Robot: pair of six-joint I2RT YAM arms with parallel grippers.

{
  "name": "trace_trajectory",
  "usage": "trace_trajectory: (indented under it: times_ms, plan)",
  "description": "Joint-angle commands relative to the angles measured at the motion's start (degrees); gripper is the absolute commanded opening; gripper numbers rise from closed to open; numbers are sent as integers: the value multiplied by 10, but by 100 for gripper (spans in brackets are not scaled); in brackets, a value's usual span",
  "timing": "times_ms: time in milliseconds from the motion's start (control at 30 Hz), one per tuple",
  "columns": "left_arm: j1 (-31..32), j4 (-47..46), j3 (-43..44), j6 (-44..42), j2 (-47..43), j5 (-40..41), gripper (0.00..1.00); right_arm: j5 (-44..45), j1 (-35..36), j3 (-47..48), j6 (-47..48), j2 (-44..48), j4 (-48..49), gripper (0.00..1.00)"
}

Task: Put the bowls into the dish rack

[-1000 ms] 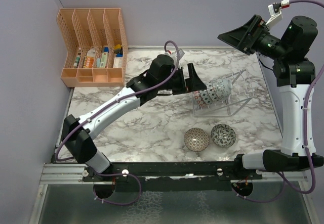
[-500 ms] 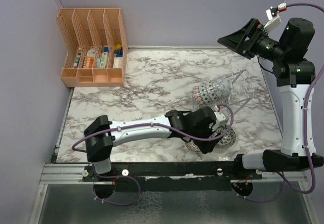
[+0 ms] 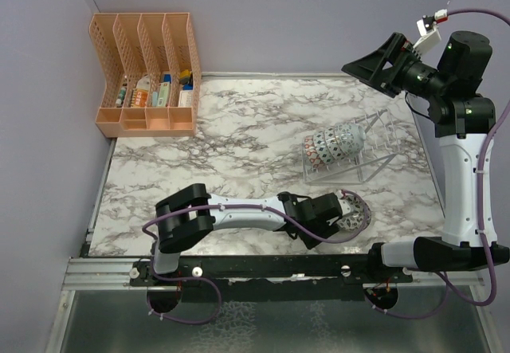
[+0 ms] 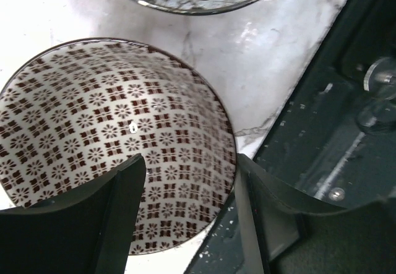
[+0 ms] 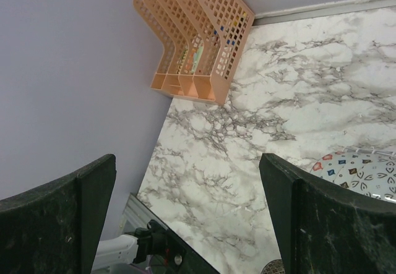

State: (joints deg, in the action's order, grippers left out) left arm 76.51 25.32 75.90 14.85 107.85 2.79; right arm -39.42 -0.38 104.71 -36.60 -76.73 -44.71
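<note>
Left wrist view: the left gripper (image 4: 185,169) hangs open and empty over the brown bowl (image 4: 93,132) at the near edge of the table (image 4: 266,51), one finger (image 4: 124,212) inside, one outside the rim (set to pinch its wall, I judge). Another bowl stands beside it, the rest in the dish rack (image 3: 381,142).

I can't read a single word or number anywhere. The small coloured packets and boxes (image 3: 163,92) standing in the orange lattice plastic file organiser (image 3: 147,74) have printed fronts, but from overhead the print is too small to make out. The right wrist view shows them only as flecks of colour. Well apart from that organiser, at the near edge, the brown-and-white patterned ceramic bowl (image 4: 111,144) bears only a repeating flower-and-square motif. Far to the right of the organiser, the small white tag (image 3: 429,24) by the right arm's cable is too small to read.
</note>
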Motion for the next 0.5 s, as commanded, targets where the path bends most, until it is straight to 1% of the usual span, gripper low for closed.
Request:
trace_trajectory:
  times_ms: [0,33,67,167,333,367,400,467]
  plan:
    - [2,-45,-4,-20,10,53,54,11,-1,3,15,10,-10,100]
    - [3,-46,-5,-21,13,54,48,12,-1,2,16,9,-10,100]
    - [2,-46,-5,-20,16,52,46,11,-1,2,16,9,-9,100]
    - [5,-48,-12,-19,19,44,34,10,-1,1,17,7,-5,99]
    - [7,-49,-33,-20,11,38,22,8,-1,0,20,1,1,99]
    - [7,-47,-36,-20,8,37,14,8,-1,2,21,0,1,99]
    - [7,-43,-37,-21,5,38,1,9,-1,4,23,-3,1,99]
    - [7,-29,-33,-22,-2,40,0,11,-1,11,25,-7,0,99]
